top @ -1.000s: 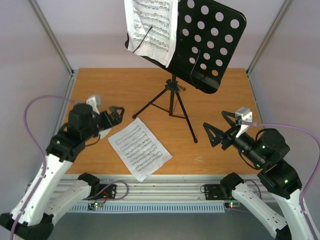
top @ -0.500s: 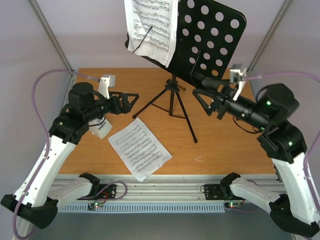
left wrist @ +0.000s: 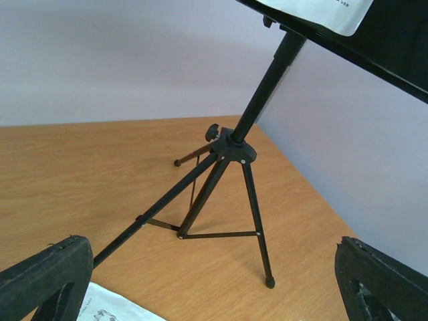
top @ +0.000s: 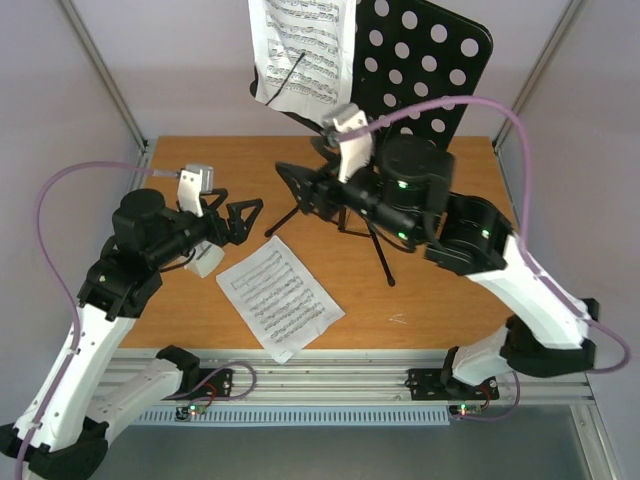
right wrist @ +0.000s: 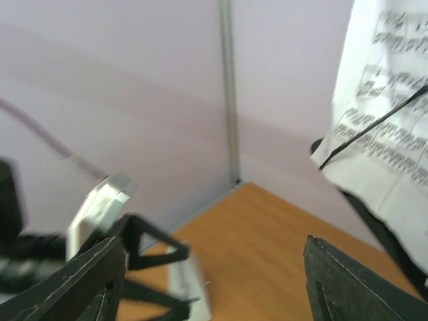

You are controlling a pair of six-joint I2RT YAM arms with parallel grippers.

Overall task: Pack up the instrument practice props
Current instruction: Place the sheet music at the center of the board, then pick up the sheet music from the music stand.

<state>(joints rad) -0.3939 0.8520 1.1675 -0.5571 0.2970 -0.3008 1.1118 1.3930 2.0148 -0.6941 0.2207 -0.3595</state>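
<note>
The black music stand [top: 430,70] stands at the back, its tripod [left wrist: 231,144] on the table. One sheet-music page [top: 300,55] rests on its perforated desk; another page [top: 280,298] lies flat at the front. The white metronome [top: 205,260] sits at the left, partly hidden behind my left arm. My left gripper [top: 245,220] hovers open left of the tripod, pointing at it, with nothing between its fingers [left wrist: 47,281]. My right gripper [top: 297,190] is raised in front of the stand's pole, open and empty, facing left toward the left gripper [right wrist: 147,254].
Pale walls and metal corner posts [top: 110,90] enclose the wooden table [top: 440,300]. The right arm's cable [top: 470,100] arcs in front of the stand's desk. The right arm's body crosses over the tripod's right leg.
The right arm swung from the table's right side up and left across the stand, and its jaws narrowed a little. The left gripper rose toward the tripod, then drew back slightly.
</note>
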